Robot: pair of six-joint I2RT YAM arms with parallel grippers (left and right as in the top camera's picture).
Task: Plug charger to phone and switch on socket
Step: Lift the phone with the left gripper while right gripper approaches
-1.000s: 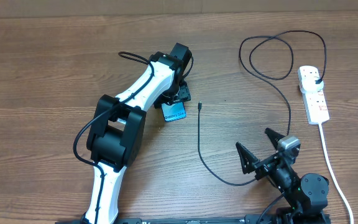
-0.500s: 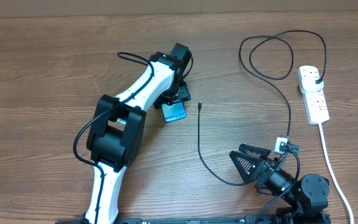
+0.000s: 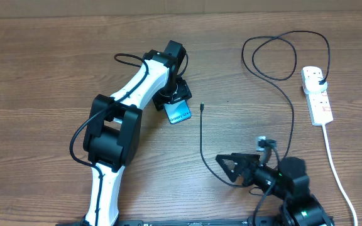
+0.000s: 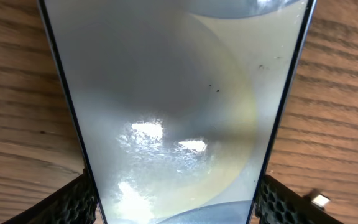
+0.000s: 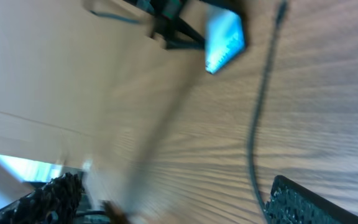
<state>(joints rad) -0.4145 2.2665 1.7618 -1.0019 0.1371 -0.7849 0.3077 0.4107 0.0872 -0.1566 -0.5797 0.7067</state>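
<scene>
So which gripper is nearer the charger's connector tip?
Left. The left gripper, holding the phone, sits just beside the connector tip; the right gripper hangs open much farther back toward its own base.

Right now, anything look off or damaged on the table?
Nothing spilled or broken. The phone lies skewed, clamped between the left fingers. The charger is plugged into the socket, but its tip lies loose beside the phone. The right wrist view is motion-blurred.
</scene>
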